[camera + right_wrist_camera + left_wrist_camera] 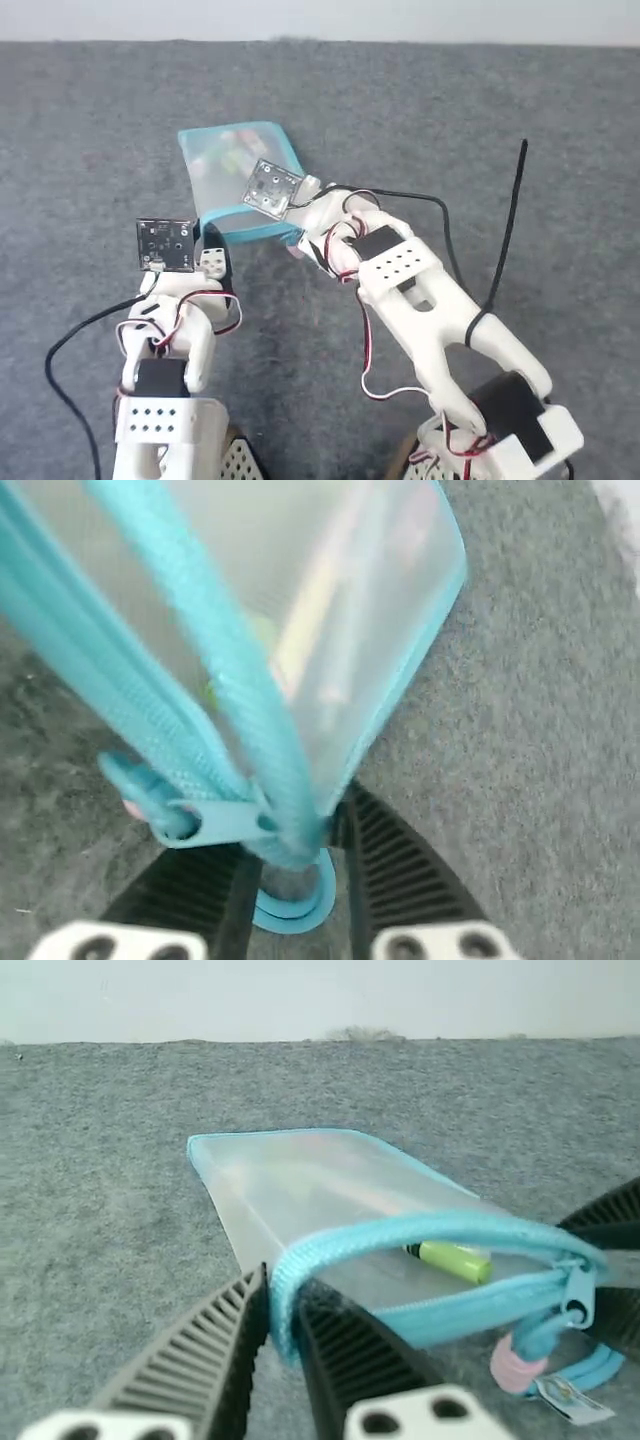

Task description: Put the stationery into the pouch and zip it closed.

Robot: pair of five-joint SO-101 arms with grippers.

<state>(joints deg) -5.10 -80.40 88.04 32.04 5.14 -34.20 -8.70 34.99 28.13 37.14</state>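
- Jaws, high view: the left gripper (212, 233) pinches the left end of the pouch's (225, 165) near, zip-bearing edge, and the right gripper (298, 238) pinches the right end. The pouch lies mid-scene on the grey mat (480, 110), far from both arm bases, and coloured stationery shows through its clear side. Open mat surrounds it. A black cable (512, 210) stands to the right, well apart.
- Left wrist view: the left gripper (280, 1295) is closed to a narrow slit on the corner of the pouch mouth. The mouth gapes, with a green pen (455, 1261) lying inside. The zip slider (578, 1298) sits at the right end, beside the right gripper's dark fingers (612, 1215). Loading appears done and zipping has not begun.
- Right wrist view: the right gripper (295, 840) is narrowed about the pouch's end, with the slider and its ring pull (300, 908) just beside. The next move likely calls for taking the pull and drawing the slider left along the mouth while the left gripper anchors its corner. That gripper's fingers may block the last stretch.
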